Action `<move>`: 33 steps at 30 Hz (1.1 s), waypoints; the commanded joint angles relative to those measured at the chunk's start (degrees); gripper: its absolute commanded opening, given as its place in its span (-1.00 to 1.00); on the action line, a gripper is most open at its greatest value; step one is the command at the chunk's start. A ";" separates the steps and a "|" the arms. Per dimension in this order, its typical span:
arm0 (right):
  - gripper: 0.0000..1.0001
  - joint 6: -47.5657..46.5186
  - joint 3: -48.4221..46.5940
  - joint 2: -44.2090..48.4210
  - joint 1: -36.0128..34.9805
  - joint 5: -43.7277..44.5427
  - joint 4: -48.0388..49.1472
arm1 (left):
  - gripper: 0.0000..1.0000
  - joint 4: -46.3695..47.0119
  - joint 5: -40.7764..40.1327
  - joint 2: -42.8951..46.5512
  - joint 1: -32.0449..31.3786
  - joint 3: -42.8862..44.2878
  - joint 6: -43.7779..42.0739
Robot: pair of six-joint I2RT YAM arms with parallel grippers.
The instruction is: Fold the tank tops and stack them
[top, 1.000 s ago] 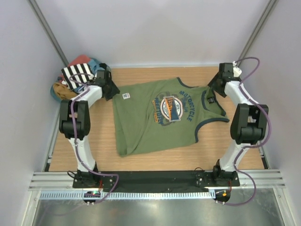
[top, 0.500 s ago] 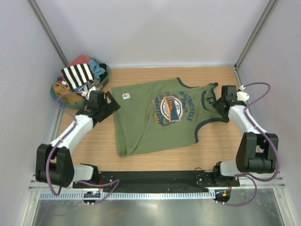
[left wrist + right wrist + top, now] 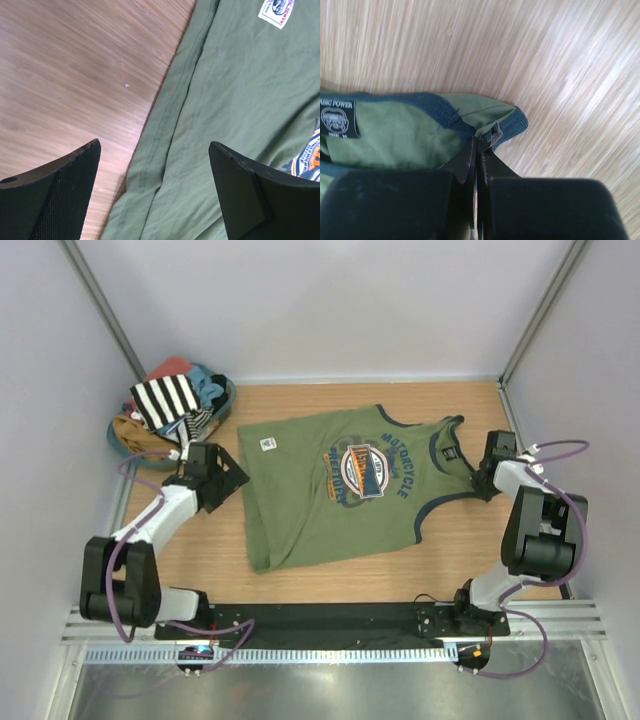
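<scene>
Wooden tabletop [image 3: 450, 550] bears an olive green printed cloth tank top [image 3: 300, 500]; right gripper [image 3: 479, 143] pinches its shoulder strap (fingers fully closed), left gripper [image 3: 154, 145] gapes wide, empty.

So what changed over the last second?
The right gripper dropped, slid outward to the olive tank top's shoulder strap and shut on it. The left gripper moved nearer along the hem, open astride its edge. The top lies flat as before; the striped top stays in the corner pile.

olive tank top [image 3: 235, 115]: print [image 3: 306, 156] was cut at the edge;
striped tank top [image 3: 166, 398]: was partly hidden in the heap [image 3: 205, 388]
</scene>
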State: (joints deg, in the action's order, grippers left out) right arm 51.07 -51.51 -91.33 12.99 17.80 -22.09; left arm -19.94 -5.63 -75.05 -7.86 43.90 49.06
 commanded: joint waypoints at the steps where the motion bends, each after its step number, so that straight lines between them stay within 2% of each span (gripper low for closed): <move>1: -0.98 3.16 -0.61 -0.43 2.03 3.37 2.84 | 0.78 2.54 1.49 -4.57 -0.05 3.91 -1.07; 4: -0.99 3.42 -0.88 -0.08 3.18 5.57 2.66 | 0.50 3.42 1.76 -9.58 -0.23 7.07 -1.51; 6: -0.99 3.86 -0.79 0.36 3.44 6.72 2.66 | 0.45 3.42 1.50 -13.80 -0.58 10.13 -1.60; 8: -0.99 4.04 -0.79 0.71 3.70 7.25 2.75 | 0.32 3.42 1.15 -16.87 -0.75 12.60 -1.51; 12: -0.99 4.22 -0.88 0.80 3.88 7.16 3.01 | 0.27 2.46 0.97 -26.35 -1.11 21.63 -1.33; 24: -0.98 3.07 0.53 1.07 3.88 4.53 6.35 | 0.08 -6.68 -7.55 -44.21 -1.46 47.05 -4.06; 25: -0.91 2.90 0.70 0.63 3.88 3.74 6.44 | 0.08 -7.30 -8.86 -45.09 -1.46 48.37 -4.32; 26: -0.76 2.29 0.79 0.54 3.88 3.12 7.14 | 0.08 -8.08 -9.31 -46.49 -1.46 50.56 -4.50; 27: -0.34 1.50 1.23 0.54 3.88 2.51 7.58 | 0.08 -8.27 -9.75 -47.12 -1.46 51.45 -4.67; 28: -0.12 1.49 1.58 0.63 3.88 1.63 7.85 | 0.09 -8.53 -10.54 -47.64 -1.46 52.59 -4.85; 29: -0.10 1.23 2.19 1.15 3.88 0.93 9.59 | 0.09 -8.88 -11.15 -48.52 -1.46 53.56 -5.02; 30: 0.01 1.14 2.72 1.59 3.88 0.66 10.04 | 0.09 -9.84 -11.68 -49.92 -1.55 55.75 -5.20; 33: 0.02 1.32 3.69 2.38 3.88 -0.75 10.22 | 0.07 -11.69 -12.92 -53.35 -1.46 60.24 -5.99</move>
State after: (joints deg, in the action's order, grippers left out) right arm 52.69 -48.69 -91.57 16.62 18.11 -14.57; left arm -28.69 -14.68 -125.93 -9.15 99.72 44.53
